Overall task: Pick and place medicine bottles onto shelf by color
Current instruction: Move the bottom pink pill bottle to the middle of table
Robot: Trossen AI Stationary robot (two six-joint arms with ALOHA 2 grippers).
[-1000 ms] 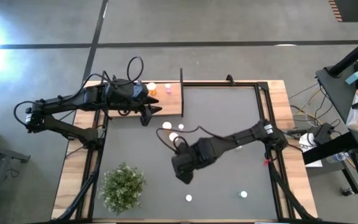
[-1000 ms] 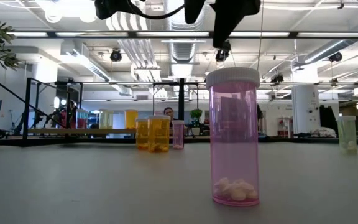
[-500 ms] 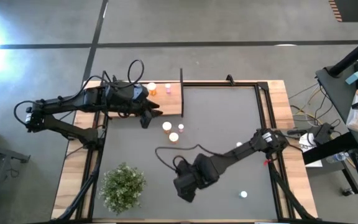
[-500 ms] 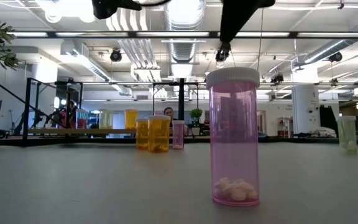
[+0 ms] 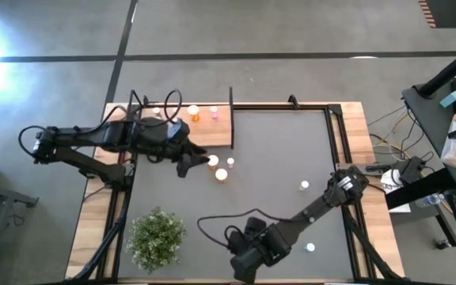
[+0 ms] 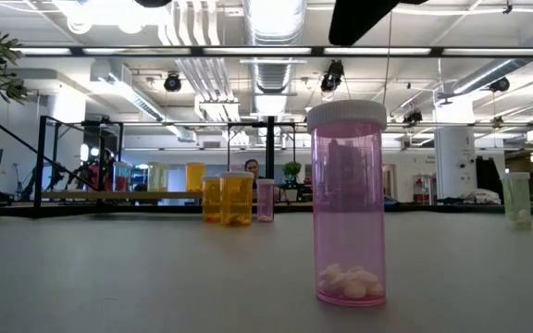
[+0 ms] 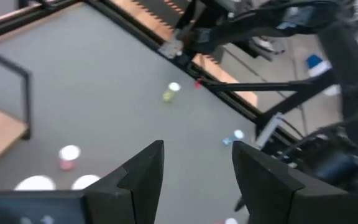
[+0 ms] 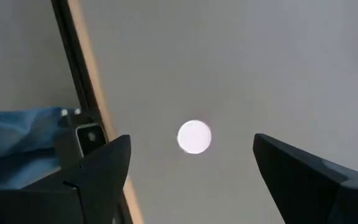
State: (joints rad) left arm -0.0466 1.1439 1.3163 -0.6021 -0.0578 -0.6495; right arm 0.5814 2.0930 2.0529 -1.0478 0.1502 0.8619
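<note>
The right gripper hung over the lower centre of the high view with its fingers spread wide and nothing between them; in the right wrist view the white cap of a pink bottle sat in the gap between the two dark fingers, a little nearer one of them. To take it well, the gripper probably needed to centre on that cap, drop straight down, and close on the body below the cap, since the tall narrow bottle in the middle of the low view looked easy to tip. The left gripper hovered in the upper left of the high view, just below the shelf, its fingers parted and empty, just beside a few white-capped bottles on the tabletop. At least four bottles already stood on the shelf's upper edge.
</note>
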